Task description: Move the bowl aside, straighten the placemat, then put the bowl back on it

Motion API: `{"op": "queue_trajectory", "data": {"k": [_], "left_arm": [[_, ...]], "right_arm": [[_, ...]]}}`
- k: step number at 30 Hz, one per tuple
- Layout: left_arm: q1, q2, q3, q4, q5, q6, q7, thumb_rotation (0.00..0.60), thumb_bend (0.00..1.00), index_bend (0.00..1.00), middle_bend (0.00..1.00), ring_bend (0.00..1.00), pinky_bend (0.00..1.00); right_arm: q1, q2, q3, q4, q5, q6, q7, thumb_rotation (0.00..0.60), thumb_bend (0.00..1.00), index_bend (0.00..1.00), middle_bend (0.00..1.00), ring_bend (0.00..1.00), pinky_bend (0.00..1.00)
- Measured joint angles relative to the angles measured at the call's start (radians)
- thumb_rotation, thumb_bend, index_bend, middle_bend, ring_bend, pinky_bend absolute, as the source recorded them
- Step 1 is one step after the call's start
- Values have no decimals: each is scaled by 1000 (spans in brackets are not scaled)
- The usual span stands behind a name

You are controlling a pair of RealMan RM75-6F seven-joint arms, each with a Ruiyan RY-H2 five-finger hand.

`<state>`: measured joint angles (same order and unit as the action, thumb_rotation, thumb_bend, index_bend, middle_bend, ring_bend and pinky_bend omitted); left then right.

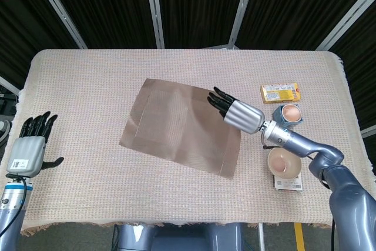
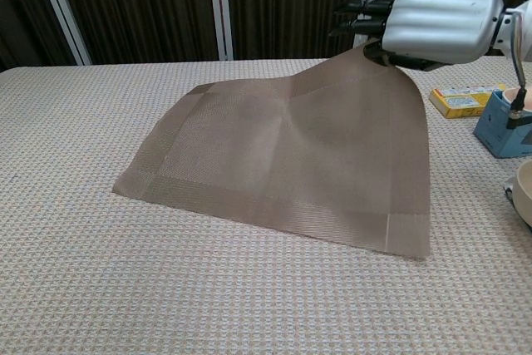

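The placemat [image 1: 182,127] lies near the middle of the table [image 1: 88,74], brown and woven, with a darker border band along its edges. Most of it rests flat on the cloth. My right hand [image 1: 238,113] grips its far right corner and holds that corner off the table, so the mat rises in a slope toward my fingers [image 2: 366,10], as the chest view shows plainly. My dark fingertips point across the mat toward the table's far left, and the silver back of the hand faces upward.

The bowl [image 1: 285,161] sits off the mat, near the table's right front edge, on a small printed card [image 1: 289,184]. It is well apart from the placemat, just beside my right forearm. Beyond it stands a blue cup [image 1: 288,116] with something pale pink inside, and further back lies a flat yellow packet [image 1: 281,92].

My left hand [image 1: 29,148] hovers at the table's left front edge, far from the mat. Its fingers are spread apart and it holds nothing. It appears only in the head view.
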<state>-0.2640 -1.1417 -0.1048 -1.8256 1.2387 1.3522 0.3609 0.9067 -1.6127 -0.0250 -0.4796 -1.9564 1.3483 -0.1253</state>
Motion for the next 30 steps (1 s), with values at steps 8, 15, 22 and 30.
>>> {"op": "queue_trajectory", "data": {"k": [8,15,22,30], "left_arm": [[-3,-5,15,17,22,-15,-6,600,0,0,0,0,0],[-22,-25,33,62,95,-39,-25,600,0,2,0,0,0],[-86,-77,49,204,227,-99,-121,600,23,133,0,0,0],[-187,-220,65,444,339,-184,-271,600,107,232,0,0,0]], "right_arm": [[-92,2,83,-68,177,7,46,600,0,0,0,0,0],[-213,109,131,-316,306,13,83,600,0,0,0,0,0],[-357,287,129,-699,399,31,71,600,0,0,0,0,0],[-585,463,74,-1052,489,117,63,600,0,0,0,0,0]]}}
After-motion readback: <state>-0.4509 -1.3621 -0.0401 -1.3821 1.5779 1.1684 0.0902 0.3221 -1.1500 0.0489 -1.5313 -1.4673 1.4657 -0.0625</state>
